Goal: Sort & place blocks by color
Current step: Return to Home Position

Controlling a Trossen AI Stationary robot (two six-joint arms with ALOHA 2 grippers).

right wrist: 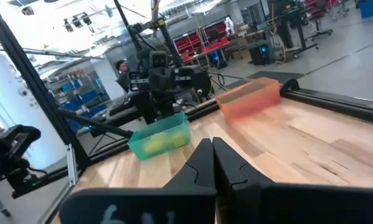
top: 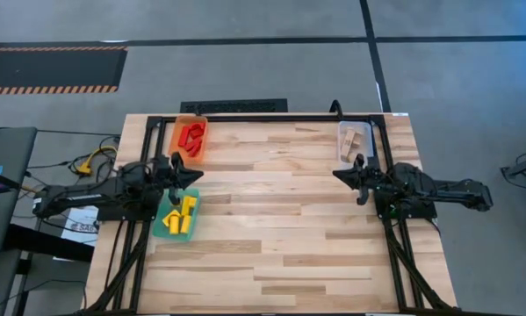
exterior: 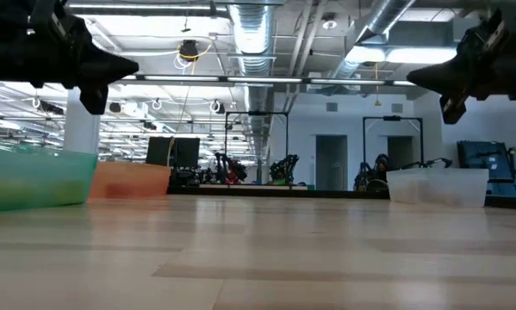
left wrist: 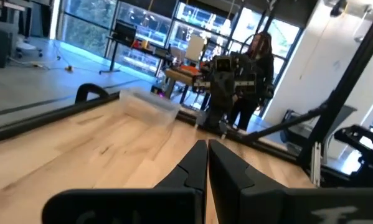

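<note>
Red blocks [top: 190, 136] lie in the orange bin [top: 180, 121] at the far left. Yellow blocks [top: 182, 217] lie in the teal bin [top: 164, 207] at the left edge. Pale wood blocks [top: 354, 138] lie in the clear bin [top: 343, 132] at the far right. My left gripper [top: 198, 176] is shut and holds nothing; it hangs level above the table at the left edge, just over the teal bin's far end. My right gripper [top: 335, 173] is shut and holds nothing, level above the table at the right edge, near the clear bin.
A black metal frame [top: 271, 117] runs along the table's far edge and down both sides. The wide wooden tabletop [top: 271, 219] between the two arms lies bare. In the left wrist view, a person [left wrist: 251, 68] stands beyond the table's right side.
</note>
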